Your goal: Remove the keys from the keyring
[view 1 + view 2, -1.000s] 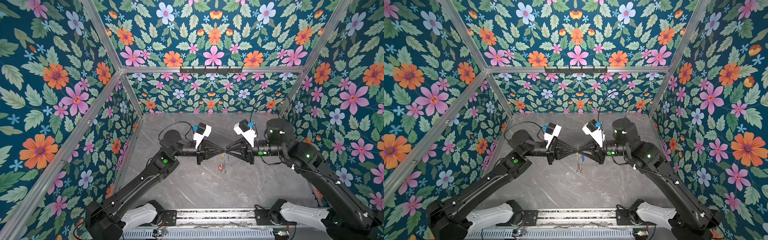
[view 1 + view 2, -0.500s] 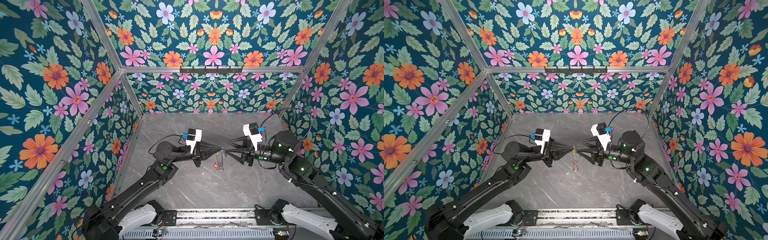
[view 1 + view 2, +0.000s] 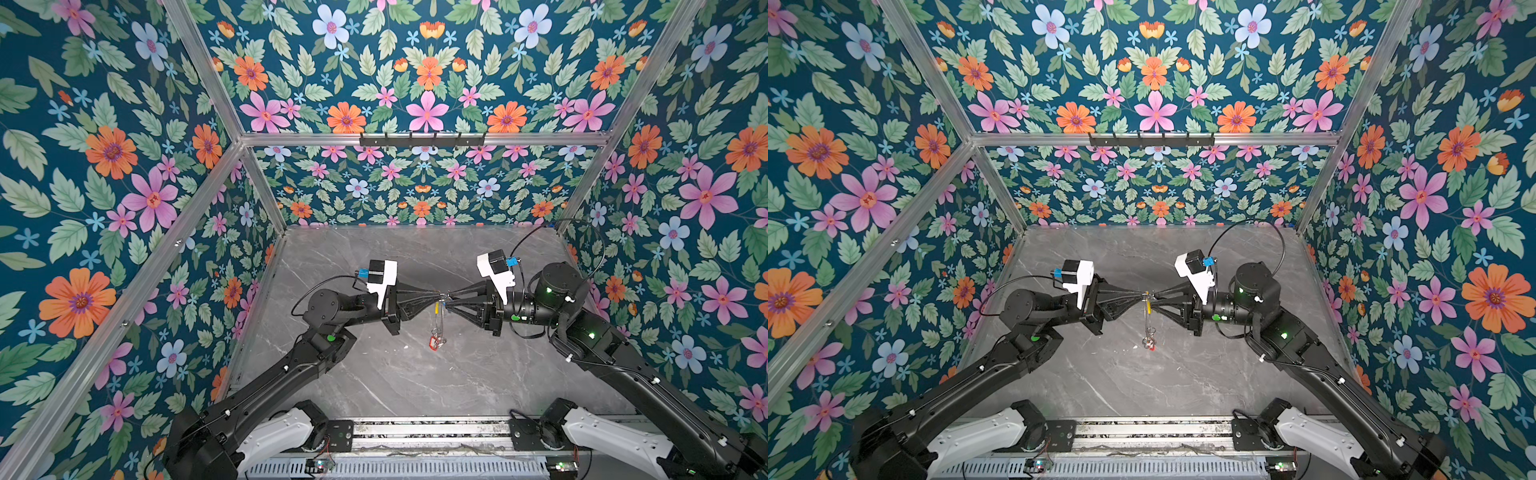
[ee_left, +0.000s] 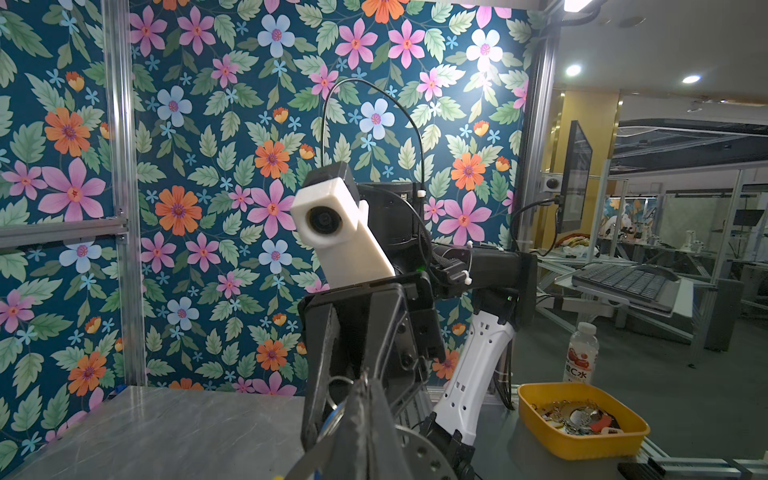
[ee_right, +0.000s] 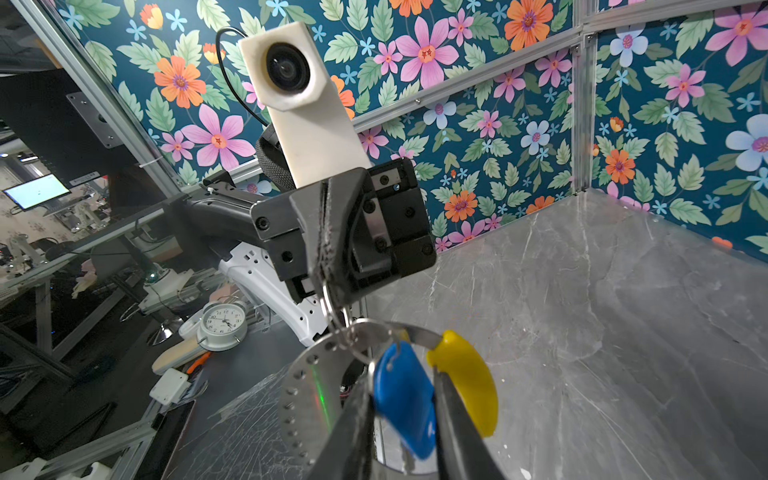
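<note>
Key 1 removal in hand: left tool [image 5: 326, 274] clenched on small silver split ring [image 5: 330, 303] of large flat grey metal keyring [image 5: 307, 395] w/ yellow arc, right tool [image 5: 401, 382] pinching blue oblong plastic key tag [image 5: 405, 411]; next prob. needs a steady pull apart.

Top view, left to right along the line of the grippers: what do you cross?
left arm's round joint → left wrist camera → left gripper → right gripper → right wrist camera → right arm's round joint. The keyring hangs where the tips meet, so it is left out.
</note>
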Robot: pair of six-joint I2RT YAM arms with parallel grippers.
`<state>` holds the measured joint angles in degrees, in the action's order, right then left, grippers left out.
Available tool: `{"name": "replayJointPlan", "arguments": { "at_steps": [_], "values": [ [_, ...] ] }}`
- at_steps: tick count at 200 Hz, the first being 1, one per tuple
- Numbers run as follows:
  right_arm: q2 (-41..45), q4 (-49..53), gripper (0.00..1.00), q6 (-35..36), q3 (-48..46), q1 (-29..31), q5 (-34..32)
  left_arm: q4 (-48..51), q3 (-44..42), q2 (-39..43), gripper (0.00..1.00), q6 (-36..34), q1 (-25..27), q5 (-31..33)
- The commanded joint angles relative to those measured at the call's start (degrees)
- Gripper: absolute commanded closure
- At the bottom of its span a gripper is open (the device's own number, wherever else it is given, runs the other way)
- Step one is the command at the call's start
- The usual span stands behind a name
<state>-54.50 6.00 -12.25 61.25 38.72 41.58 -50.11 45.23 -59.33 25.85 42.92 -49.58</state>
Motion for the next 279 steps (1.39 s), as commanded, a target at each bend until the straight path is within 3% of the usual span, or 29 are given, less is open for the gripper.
{"name": "replayJointPlan", "arguments": {
  "at_steps": [1, 35, 117, 193, 212, 221, 251, 279],
  "values": [
    [-0.30, -1.95, 0.83, -0.84, 0.39, 0.02, 1.15, -4.14, -0.10, 0.18, 1.00, 1.02, 0.04, 0.56],
    [-0.61, -1.97, 1.00, -1.20, 0.45, 0.06, 2.44, -5.74, -1.08, 0.56, 1.00, 1.20, 0.11, 2.34],
    [-0.43, 2.91, 1.00, 2.10, -0.25, 3.81, -1.38, -12.62, -3.55, 0.47, 1.00, 3.00, 0.08, 5.07],
    [0.94, 6.32, 1.00, 1.20, -1.14, 4.44, -4.78, -16.54, -3.91, -0.61, 1.00, 5.09, 0.07, 1.57],
    [2.93, 9.20, 0.70, 2.61, 0.97, 4.51, -6.03, -14.30, -3.63, -0.18, 1.00, 4.52, 0.00, 1.47],
    [3.99, 9.78, 0.60, 3.12, 1.88, 4.50, -6.61, -13.10, -3.31, -0.06, 1.00, 4.13, 0.00, 1.24],
    [5.44, 7.83, 0.47, 3.70, 5.38, 4.45, -7.61, -14.16, -3.45, -0.41, 1.00, 4.67, 0.12, 1.03],
    [1.43, 6.70, 0.40, 5.16, 10.08, 4.48, -3.75, -18.32, -3.62, -1.64, 1.00, 7.17, 0.09, 0.28]
  ]
}}
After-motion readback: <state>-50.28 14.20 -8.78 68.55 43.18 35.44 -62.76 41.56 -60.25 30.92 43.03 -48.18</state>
